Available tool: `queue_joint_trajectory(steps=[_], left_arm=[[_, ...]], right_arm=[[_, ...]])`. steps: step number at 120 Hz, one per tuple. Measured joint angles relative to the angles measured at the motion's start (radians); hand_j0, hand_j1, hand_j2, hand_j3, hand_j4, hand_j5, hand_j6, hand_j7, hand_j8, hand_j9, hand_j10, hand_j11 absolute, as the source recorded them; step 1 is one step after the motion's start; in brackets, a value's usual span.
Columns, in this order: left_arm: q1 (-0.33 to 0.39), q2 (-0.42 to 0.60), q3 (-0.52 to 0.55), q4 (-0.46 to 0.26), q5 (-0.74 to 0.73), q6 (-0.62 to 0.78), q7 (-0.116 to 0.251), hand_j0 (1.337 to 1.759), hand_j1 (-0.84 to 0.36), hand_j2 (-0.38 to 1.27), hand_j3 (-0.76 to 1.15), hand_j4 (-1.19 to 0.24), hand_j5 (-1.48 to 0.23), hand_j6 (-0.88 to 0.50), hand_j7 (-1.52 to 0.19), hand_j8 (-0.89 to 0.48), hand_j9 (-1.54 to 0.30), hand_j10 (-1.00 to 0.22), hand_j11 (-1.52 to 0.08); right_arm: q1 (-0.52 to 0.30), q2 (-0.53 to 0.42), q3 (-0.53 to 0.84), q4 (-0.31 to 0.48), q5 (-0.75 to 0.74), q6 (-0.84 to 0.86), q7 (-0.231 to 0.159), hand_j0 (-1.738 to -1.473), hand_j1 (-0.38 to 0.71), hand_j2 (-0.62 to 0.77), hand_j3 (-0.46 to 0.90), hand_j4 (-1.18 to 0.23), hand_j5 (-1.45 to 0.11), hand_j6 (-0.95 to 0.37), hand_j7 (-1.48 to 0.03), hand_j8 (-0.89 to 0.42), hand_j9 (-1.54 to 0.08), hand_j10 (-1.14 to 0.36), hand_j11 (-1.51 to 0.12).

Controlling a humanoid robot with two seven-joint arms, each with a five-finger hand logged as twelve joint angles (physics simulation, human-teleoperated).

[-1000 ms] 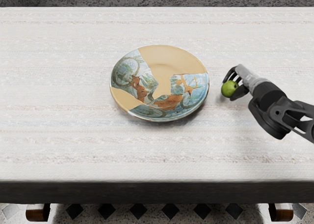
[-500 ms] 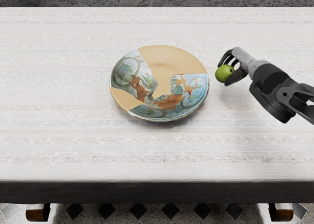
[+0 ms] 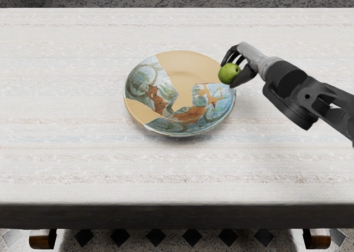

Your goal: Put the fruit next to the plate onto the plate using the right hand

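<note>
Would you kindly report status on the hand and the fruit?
Right hand shut on green fruit. Fruit at plate's right rim, not yet released. Nothing seen in the way.

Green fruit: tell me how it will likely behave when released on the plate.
The green fruit looks round and smooth, so it will probably roll once let go. The plate looks shallow with a raised rim, which may keep the fruit from rolling off. The right hand closes around it easily, so it seems small and probably light.
</note>
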Motion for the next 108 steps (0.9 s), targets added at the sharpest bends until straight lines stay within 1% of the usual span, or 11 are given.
queue_joint_trajectory(steps=[16, 25, 30, 39, 49, 61, 65, 78, 108], left_arm=[[0.0, 0.0, 0.0, 0.0, 0.0, 0.0, 0.0, 1.658, 0.32, 0.0, 0.0, -0.02, -0.03, -0.02, -0.03, -0.02, -0.03, -0.02, -0.03], [0.0, 0.0, 0.0, 0.0, 0.0, 0.0, 0.0, 1.658, 0.32, 0.0, 0.0, -0.02, -0.03, -0.02, -0.03, -0.02, -0.03, -0.02, -0.03], [0.0, 0.0, 0.0, 0.0, 0.0, 0.0, 0.0, 1.658, 0.32, 0.0, 0.0, -0.02, -0.03, -0.02, -0.03, -0.02, -0.03, -0.02, -0.03], [0.0, 0.0, 0.0, 0.0, 0.0, 0.0, 0.0, 1.658, 0.32, 0.0, 0.0, -0.02, -0.03, -0.02, -0.03, -0.02, -0.03, -0.02, -0.03], [0.0, 0.0, 0.0, 0.0, 0.0, 0.0, 0.0, 1.658, 0.32, 0.0, 0.0, -0.02, -0.03, -0.02, -0.03, -0.02, -0.03, -0.02, -0.03], [0.0, 0.0, 0.0, 0.0, 0.0, 0.0, 0.0, 1.658, 0.32, 0.0, 0.0, -0.02, -0.03, -0.02, -0.03, -0.02, -0.03, -0.02, -0.03], [0.0, 0.0, 0.0, 0.0, 0.0, 0.0, 0.0, 1.658, 0.32, 0.0, 0.0, -0.02, -0.03, -0.02, -0.03, -0.02, -0.03, -0.02, -0.03], [0.0, 0.0, 0.0, 0.0, 0.0, 0.0, 0.0, 1.658, 0.32, 0.0, 0.0, -0.02, -0.03, -0.02, -0.03, -0.02, -0.03, -0.02, -0.03], [0.0, 0.0, 0.0, 0.0, 0.0, 0.0, 0.0, 1.658, 0.32, 0.0, 0.0, -0.02, -0.03, -0.02, -0.03, -0.02, -0.03, -0.02, -0.03]], right_arm=[[0.005, 0.05, -0.001, -0.004, 0.0, 0.005, 0.0, -1.652, 0.3, 0.25, 0.0, -0.55, -1.07, -0.37, -0.99, -0.37, -1.02, -0.74, -1.03], [0.008, 0.082, -0.003, -0.02, 0.0, 0.006, 0.0, -1.653, 0.3, 0.25, 0.0, -0.55, -1.07, -0.37, -0.99, -0.37, -1.02, -0.74, -1.03], [0.012, 0.109, -0.007, -0.039, -0.003, 0.007, 0.0, -1.653, 0.3, 0.25, 0.0, -0.55, -1.07, -0.36, -0.99, -0.37, -1.02, -0.74, -1.03], [0.015, 0.149, -0.013, -0.072, -0.007, 0.007, 0.0, -1.653, 0.31, 0.28, 0.0, -0.55, -1.07, -0.37, -0.99, -0.38, -1.02, -0.74, -1.03], [0.017, 0.185, -0.02, -0.112, -0.011, 0.007, 0.0, -1.653, 0.29, 0.23, 0.0, -0.56, -1.07, -0.38, -0.99, -0.38, -1.02, -0.74, -1.02], [0.021, 0.232, -0.04, -0.179, -0.013, 0.007, 0.0, -1.652, 0.27, 0.22, 0.0, -0.57, -1.07, -0.39, -0.99, -0.4, -1.02, -0.74, -1.02], [0.023, 0.241, -0.044, -0.191, -0.013, 0.007, 0.0, -1.652, 0.26, 0.2, 0.0, -0.58, -1.07, -0.39, -0.99, -0.4, -1.02, -0.74, -1.02], [0.032, 0.266, -0.054, -0.222, -0.014, 0.007, 0.0, -1.652, 0.27, 0.23, 0.0, -0.58, -1.06, -0.39, -0.99, -0.4, -1.01, -0.74, -1.02], [0.044, 0.288, -0.068, -0.262, -0.014, 0.008, -0.001, -1.652, 0.27, 0.23, 0.0, -0.59, -1.04, -0.4, -0.97, -0.41, -0.99, -0.73, -0.99]])
